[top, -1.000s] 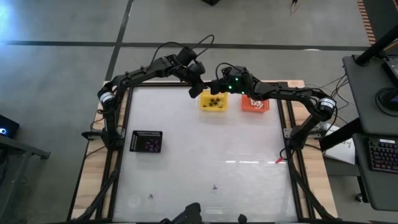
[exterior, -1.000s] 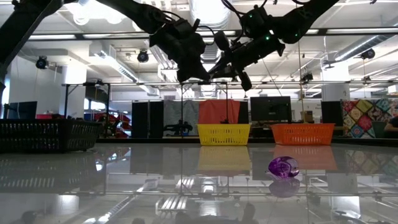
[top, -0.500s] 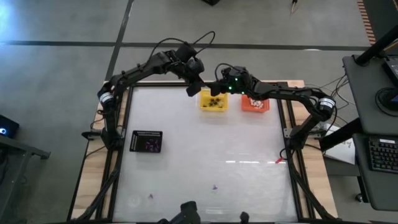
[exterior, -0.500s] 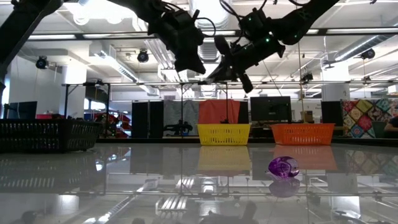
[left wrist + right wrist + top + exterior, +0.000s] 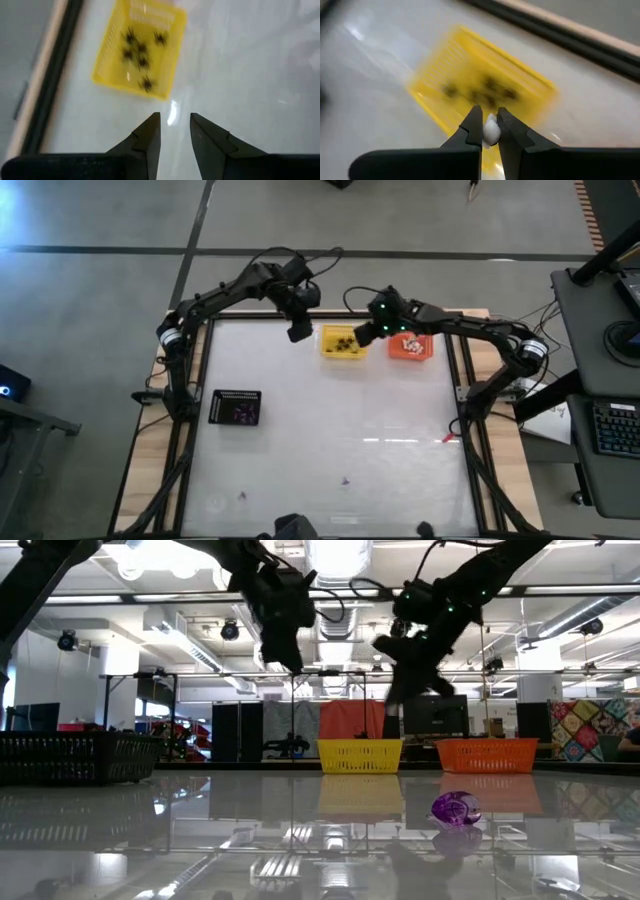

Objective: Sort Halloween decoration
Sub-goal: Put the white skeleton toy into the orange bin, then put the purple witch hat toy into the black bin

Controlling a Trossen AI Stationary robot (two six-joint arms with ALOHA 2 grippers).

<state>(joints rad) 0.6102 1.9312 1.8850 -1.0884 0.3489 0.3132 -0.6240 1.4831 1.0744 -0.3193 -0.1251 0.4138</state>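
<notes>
Two grippers hang above the far edge of the table: the right gripper [image 5: 489, 131] pinches a small white trinket [image 5: 491, 129] between its nearly closed fingers over the yellow basket [image 5: 343, 342], and the left gripper [image 5: 174, 131] hovers just beside that basket with its fingers slightly parted and nothing between them. Several black spidery trinkets [image 5: 140, 55] lie in the yellow basket, beside the orange basket [image 5: 410, 347]; the black basket [image 5: 236, 407] sits well apart, and a purple trinket [image 5: 456, 810] rests on the near table.
</notes>
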